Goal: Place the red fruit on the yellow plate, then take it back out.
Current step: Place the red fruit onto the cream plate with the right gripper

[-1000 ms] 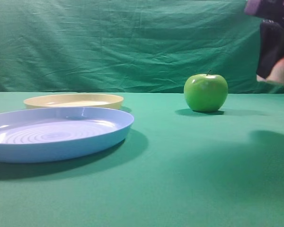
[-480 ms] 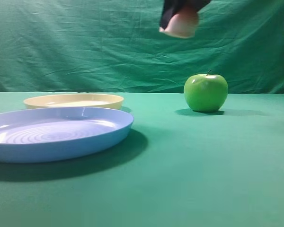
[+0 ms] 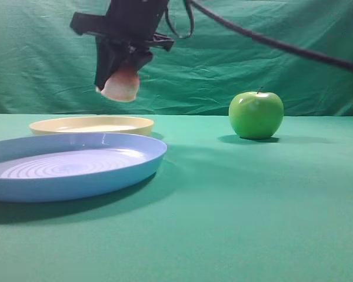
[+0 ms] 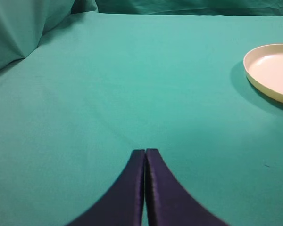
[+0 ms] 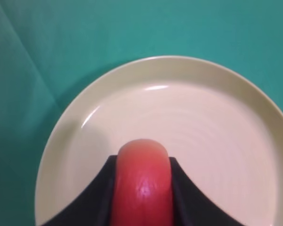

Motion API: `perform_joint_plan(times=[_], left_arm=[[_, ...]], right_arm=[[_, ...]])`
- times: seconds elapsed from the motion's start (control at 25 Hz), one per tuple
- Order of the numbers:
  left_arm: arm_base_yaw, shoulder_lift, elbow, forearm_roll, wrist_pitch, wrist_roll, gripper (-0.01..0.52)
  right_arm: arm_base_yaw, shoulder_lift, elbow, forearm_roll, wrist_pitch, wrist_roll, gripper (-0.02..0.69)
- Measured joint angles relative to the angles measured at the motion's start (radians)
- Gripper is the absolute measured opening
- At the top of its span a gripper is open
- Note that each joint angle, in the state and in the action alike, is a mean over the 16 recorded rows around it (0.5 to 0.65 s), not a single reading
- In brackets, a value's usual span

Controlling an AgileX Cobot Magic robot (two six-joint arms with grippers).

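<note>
Step 1 of 2, the carry-in: my right claw [image 3: 119,82] is clamped on the fruit [image 3: 121,86], jaws pressed to both its sides, holding it in the air above the yellow plate [image 3: 92,124]. The wrist view looks straight down past the fruit [image 5: 142,186] onto the plate's [image 5: 236,89] middle, so I judge the aim good. The plate sits far left, just behind the blue plate [image 3: 70,164]; the apple [image 3: 256,114] stands well apart at right. Next: lower straight down until the fruit rests on the plate floor, then part the jaws. Risk as I see it: a round fruit may roll. My left claw [image 4: 145,153] is pressed together, holding nothing, low over bare cloth.
</note>
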Motion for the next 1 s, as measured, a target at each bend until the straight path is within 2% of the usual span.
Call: perform_joint_plan(times=[0.12, 0.24, 0.68, 0.8, 0.92, 1.0], left_arm=[[0.000, 0.000, 0.000, 0.000, 0.000, 0.000, 0.000], [0.000, 0.000, 0.000, 0.000, 0.000, 0.000, 0.000], [0.000, 0.000, 0.000, 0.000, 0.000, 0.000, 0.000], [0.000, 0.000, 0.000, 0.000, 0.000, 0.000, 0.000], [0.000, 0.000, 0.000, 0.000, 0.000, 0.000, 0.000], [0.000, 0.000, 0.000, 0.000, 0.000, 0.000, 0.000]], right_arm=[[0.008, 0.026, -0.006, 0.000, -0.045, -0.009, 0.199], [0.010, 0.044, -0.007, 0.000, -0.080, -0.018, 0.242], [-0.005, 0.064, -0.008, 0.001, -0.106, -0.032, 0.547], [-0.013, 0.042, -0.008, 0.001, -0.089, -0.032, 0.611], [-0.023, 0.001, -0.008, -0.002, -0.054, -0.025, 0.623], [-0.031, -0.036, -0.008, -0.006, -0.017, -0.014, 0.596]])
